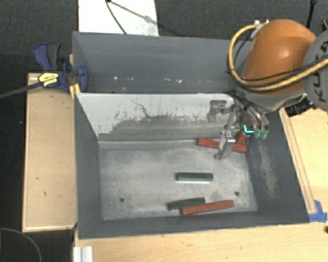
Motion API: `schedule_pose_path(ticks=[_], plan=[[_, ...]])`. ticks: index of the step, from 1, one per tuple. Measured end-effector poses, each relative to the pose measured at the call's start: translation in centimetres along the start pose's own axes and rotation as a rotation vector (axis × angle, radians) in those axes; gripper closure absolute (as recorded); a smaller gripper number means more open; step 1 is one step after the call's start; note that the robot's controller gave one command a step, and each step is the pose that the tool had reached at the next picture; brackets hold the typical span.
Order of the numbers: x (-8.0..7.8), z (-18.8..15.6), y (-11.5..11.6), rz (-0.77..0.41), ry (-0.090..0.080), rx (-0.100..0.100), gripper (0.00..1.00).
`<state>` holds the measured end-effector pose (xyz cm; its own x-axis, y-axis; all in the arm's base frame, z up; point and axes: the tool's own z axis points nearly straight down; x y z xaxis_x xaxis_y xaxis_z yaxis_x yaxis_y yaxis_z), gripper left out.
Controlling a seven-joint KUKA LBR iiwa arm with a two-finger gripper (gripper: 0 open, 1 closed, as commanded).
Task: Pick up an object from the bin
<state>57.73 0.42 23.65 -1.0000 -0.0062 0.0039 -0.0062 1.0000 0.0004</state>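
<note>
My gripper hangs at the back right of the bin, its fingers pointing down right over a red flat bar that lies along the back wall. The bar's right end shows past the fingers; its middle is hidden behind them. I cannot make out whether the fingers touch the bar or how far apart they stand. A dark green bar lies on the floor a little in front of the gripper.
Near the front wall lie another dark green bar and a red bar side by side. The arm with its orange cover comes in over the bin's right rim.
</note>
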Motion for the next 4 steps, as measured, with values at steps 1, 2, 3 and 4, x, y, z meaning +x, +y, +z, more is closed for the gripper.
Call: schedule_pose_path(ticks=[1,2,3,4], plan=[[3.3,11.6,5.5,0.052,0.003,-0.001,0.0],[3.3,16.9,1.9,-0.055,-0.001,0.001,0.0],[3.2,16.6,2.1,-0.055,-0.005,0.0,1.0],[2.4,-7.9,0.8,-0.367,-0.017,0.003,1.0]])
